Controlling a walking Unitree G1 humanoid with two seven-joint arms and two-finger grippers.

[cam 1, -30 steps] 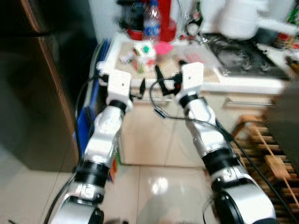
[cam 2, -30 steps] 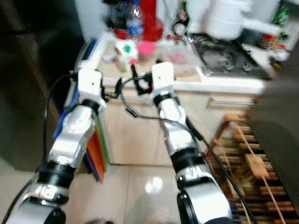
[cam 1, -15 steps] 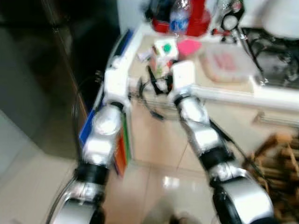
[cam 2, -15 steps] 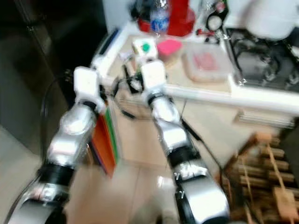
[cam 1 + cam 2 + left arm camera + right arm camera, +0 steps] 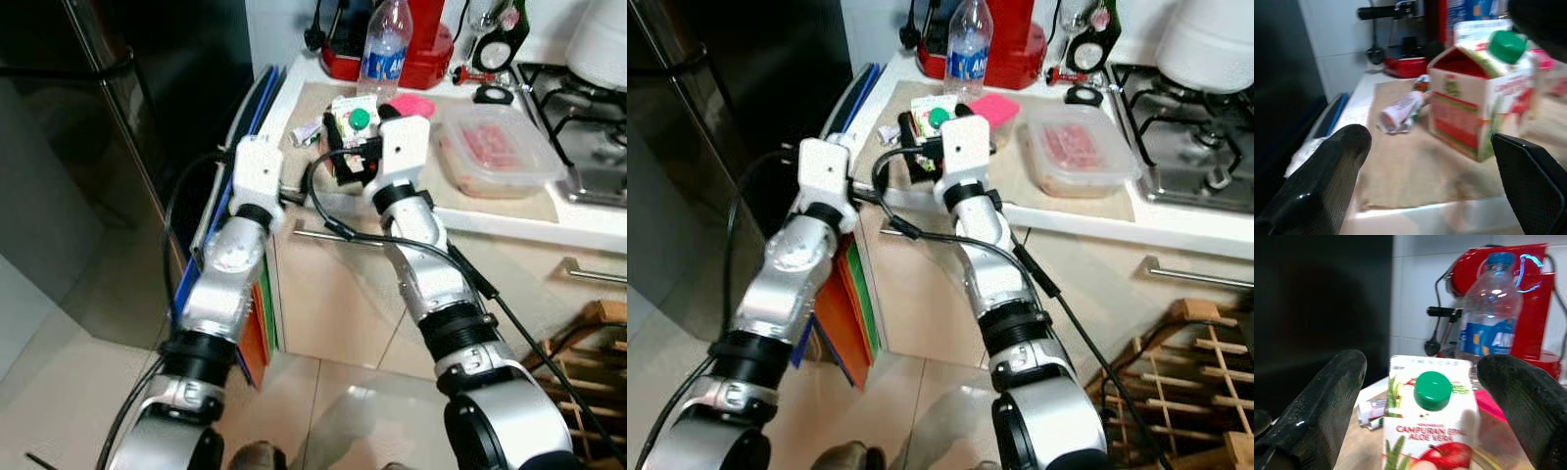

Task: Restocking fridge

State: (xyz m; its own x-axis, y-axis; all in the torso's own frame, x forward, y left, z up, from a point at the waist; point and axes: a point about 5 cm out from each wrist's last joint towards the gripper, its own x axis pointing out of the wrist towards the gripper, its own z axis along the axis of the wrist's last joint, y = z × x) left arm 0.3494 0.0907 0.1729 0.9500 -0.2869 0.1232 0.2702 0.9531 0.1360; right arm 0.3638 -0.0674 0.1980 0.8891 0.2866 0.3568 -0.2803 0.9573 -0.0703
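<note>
Carton (image 5: 1429,428) with a green cap (image 5: 1433,390) stands upright on the tan mat (image 5: 490,201) at the counter's (image 5: 549,227) near left corner, and both my arms are reaching to it. From the right wrist I see the right gripper (image 5: 1425,406) spread wide, one black finger on each side of the carton and clear of it. The left gripper (image 5: 1430,181) is also released, its fingers (image 5: 1322,181) wide apart, low at the counter edge with the carton ahead between them (not touching).

On the mat just beside the carton lies a small crumpled wrapper (image 5: 1400,112), and behind it a pink thing (image 5: 411,104) I cannot identify. Further right on the mat sits a clear lidded tub (image 5: 500,147) with red contents. At the back against the white tiled wall stand a water bottle (image 5: 385,49) with a blue label and a red appliance (image 5: 421,44). A gas hob (image 5: 578,127) takes the counter's right end.

The fridge (image 5: 108,127), dark and glossy, fills the room's left side, doors shut. Flat boards (image 5: 245,313) in blue, green and orange are wedged between it and the beige cabinet (image 5: 333,294). The floor (image 5: 59,392) is pale glossy tile, and a wooden rack (image 5: 588,372) stands low on the right
</note>
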